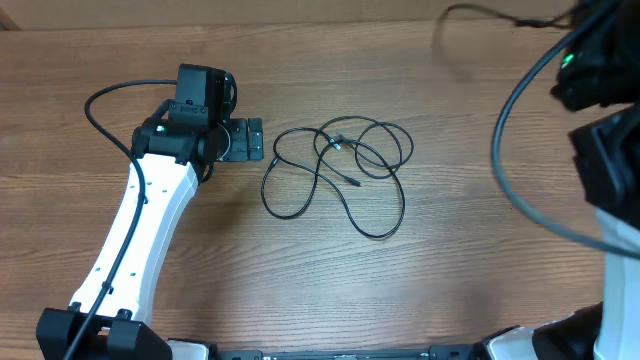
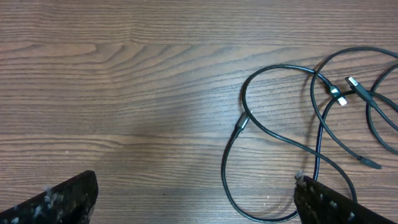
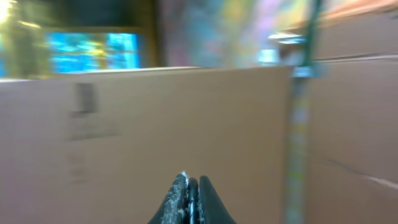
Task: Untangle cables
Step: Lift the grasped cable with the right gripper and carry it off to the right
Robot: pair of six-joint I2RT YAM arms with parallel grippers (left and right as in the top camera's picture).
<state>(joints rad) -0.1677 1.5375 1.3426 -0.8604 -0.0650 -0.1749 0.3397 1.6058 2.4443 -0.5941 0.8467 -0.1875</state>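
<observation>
The cables (image 1: 352,181) lie in a loose tangle of thin black loops on the wooden table, right of centre. In the left wrist view the tangle (image 2: 241,122) fills the right half, with small silver plugs (image 2: 339,96) near its middle. My left gripper (image 1: 243,140) is open just left of the tangle; its fingers (image 2: 196,208) straddle bare wood and the nearest loop. My right gripper (image 3: 189,186) is raised off the table, shut with a thin dark strand between its fingers. A blurred thin strand (image 1: 460,14) arcs at the overhead view's top right.
The right arm (image 1: 600,70) and its thick black cable loop (image 1: 500,150) occupy the right edge of the overhead view. The right wrist view faces blurred cardboard boxes (image 3: 186,118). The left arm (image 1: 140,230) stretches from the front left.
</observation>
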